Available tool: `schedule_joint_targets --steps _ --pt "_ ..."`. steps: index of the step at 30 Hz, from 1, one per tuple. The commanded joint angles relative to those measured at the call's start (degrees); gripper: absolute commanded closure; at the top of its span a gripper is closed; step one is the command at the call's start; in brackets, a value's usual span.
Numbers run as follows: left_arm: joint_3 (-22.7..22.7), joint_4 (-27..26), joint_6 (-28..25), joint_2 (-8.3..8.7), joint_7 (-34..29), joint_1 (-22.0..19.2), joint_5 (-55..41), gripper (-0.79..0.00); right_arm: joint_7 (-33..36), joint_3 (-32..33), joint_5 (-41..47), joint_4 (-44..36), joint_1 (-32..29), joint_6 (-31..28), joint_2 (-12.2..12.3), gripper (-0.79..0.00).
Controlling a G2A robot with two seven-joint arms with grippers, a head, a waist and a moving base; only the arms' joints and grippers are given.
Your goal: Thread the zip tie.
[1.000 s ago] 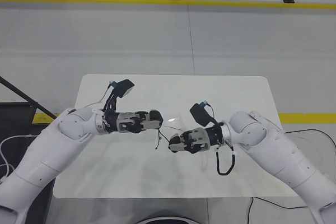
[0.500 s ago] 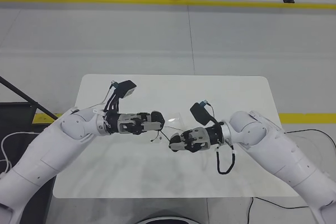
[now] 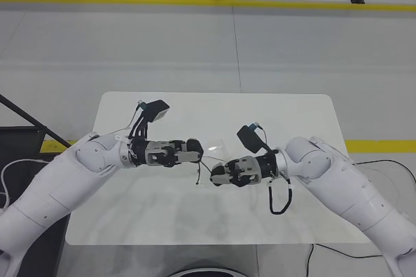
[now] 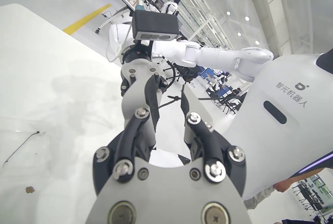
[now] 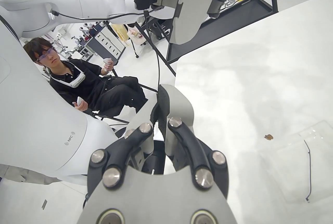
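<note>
Two arms meet above the middle of the white desk (image 3: 284, 118).

(a) Right gripper (image 5: 159, 95): jaws closed on the black zip tie (image 5: 158, 63), which rises from them as a thin strap toward the other arm. In the top view this gripper (image 3: 215, 174) sits nearer the robot than its partner.

(b) Left gripper (image 4: 169, 82): jaws apart, with a visible gap between the pads. The zip tie (image 4: 169, 100) crosses that gap; whether it touches either pad cannot be told. In the top view the left gripper (image 3: 195, 148) faces the right one, and the zip tie (image 3: 204, 166) spans the short space between them, held off the desk, one loose end hanging below.

(c) Clear tray (image 5: 320, 131) (image 3: 224, 147): a shallow transparent container lying flat on the desk just beyond the grippers. It holds one spare tie (image 5: 309, 157), black, thin, slightly bent, lying flat inside; the left wrist view shows the same spare tie (image 4: 19, 145) in the tray (image 4: 39, 152).

(d) Brown fragment (image 5: 268, 136): a small scrap on the bare desk near the tray, outside it (image 4: 30, 189).
</note>
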Motion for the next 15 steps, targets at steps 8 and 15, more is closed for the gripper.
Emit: schedule_joint_targets --steps 8,15 --pt "3.2 0.9 -2.0 0.73 2.0 -1.9 -0.8 -0.24 0.0 0.4 -0.2 -0.2 -0.4 0.0 0.1 0.0" --pt "4.6 0.8 -2.0 1.11 2.0 -3.0 -1.7 -0.179 0.0 0.4 -0.3 -0.2 -0.4 0.0 0.1 0.0"
